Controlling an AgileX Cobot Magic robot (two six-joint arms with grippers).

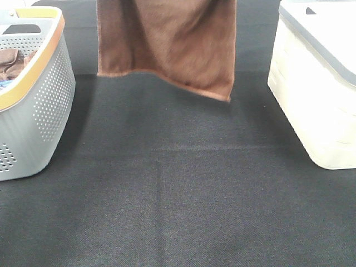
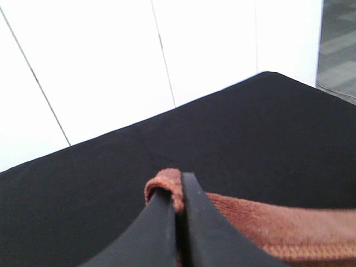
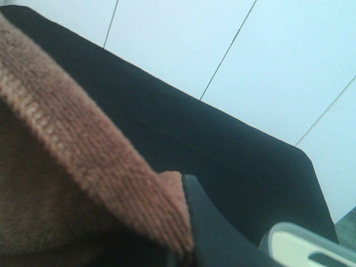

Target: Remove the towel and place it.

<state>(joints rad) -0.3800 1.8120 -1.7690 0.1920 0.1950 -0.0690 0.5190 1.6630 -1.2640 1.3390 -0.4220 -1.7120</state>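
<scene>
Well, the towel (image 1: 167, 44) hangs spread out over the far part of the table (image 1: 178, 194), and its top is cut off by the high view, so neither arm shows from up there. Its lower hem slants, with the corner nearer the table's right edge hanging lowest (I cannot tell if that corner brushes the cloth beneath).

Up close, the left pincer (image 2: 179, 217) has its two black fingers pressed together on a folded bit of the towel's stitched hem. The right pincer (image 3: 186, 239) also pinches the hem, though only one finger (image 3: 208, 233) shows; the other is buried behind the pile.

A grey perforated basket (image 1: 33, 100) with a tan rim sits at the table's left edge, half out of view, with some darker cloth (image 1: 14, 61) bunched inside. A cream lidded bin (image 1: 317, 100) stands at the right edge, also cropped. The table is covered in black woven fabric, with white panelled walls (image 2: 111, 55) behind.
</scene>
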